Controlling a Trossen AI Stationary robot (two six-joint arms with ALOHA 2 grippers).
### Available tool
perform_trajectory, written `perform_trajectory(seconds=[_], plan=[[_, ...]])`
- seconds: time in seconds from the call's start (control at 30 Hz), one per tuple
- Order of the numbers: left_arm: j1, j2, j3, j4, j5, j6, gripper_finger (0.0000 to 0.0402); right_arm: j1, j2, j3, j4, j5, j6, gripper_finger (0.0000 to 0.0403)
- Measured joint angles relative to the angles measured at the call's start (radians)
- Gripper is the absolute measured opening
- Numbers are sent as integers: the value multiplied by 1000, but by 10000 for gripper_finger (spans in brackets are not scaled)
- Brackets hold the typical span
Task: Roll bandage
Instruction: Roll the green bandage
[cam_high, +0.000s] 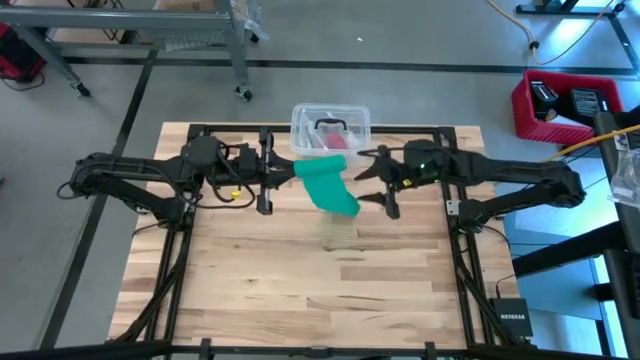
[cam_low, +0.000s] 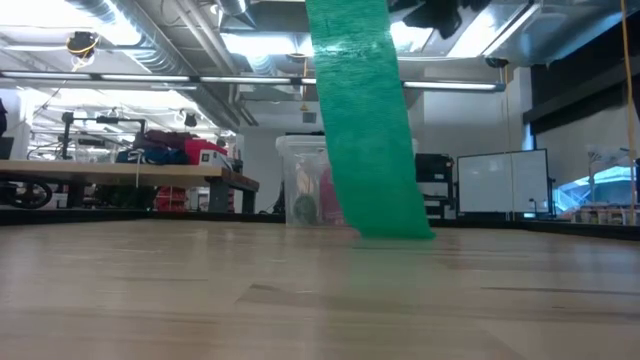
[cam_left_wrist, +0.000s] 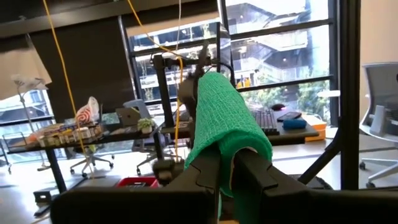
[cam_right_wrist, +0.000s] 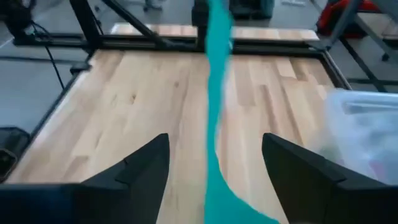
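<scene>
The bandage hangs centre frame in the high view, long axis vertical, its upper end clamped in the left gripper. The right gripper, just right, is spread empty and nearer the loose tail.

This is a robotics lab or workshop set in an open, industrial office space. The landmark is a pale wooden table ringed by a black metal frame, standing on a bare grey concrete floor. Beyond the table's far edge, exposed silver ducts and strip lights run under an open ceiling, and a workbench piled with bags stands farther back. To the table's right sit a red crate of gear and a whiteboard. Behind it, tall windows face desks with office chairs, keyboards and hanging yellow cables.
</scene>
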Motion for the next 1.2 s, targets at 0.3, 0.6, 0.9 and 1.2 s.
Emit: perform_trajectory(seconds=[0.3, 0.6, 0.9, 1.2], plan=[[0, 3, 0, -1, 0, 10, 17, 0, 124, -106, 414, -23, 1, 233], [0, 3, 0, -1, 0, 10, 17, 0, 242, -108, 555, -41, -49, 174], [-15, -11, 0, -7, 0, -68, 17, -2, 128, -108, 375, 37, -197, 9], [-62, -84, 0, 1, 16, -75, 17, -1, -16, -108, 163, 159, -264, 4]])
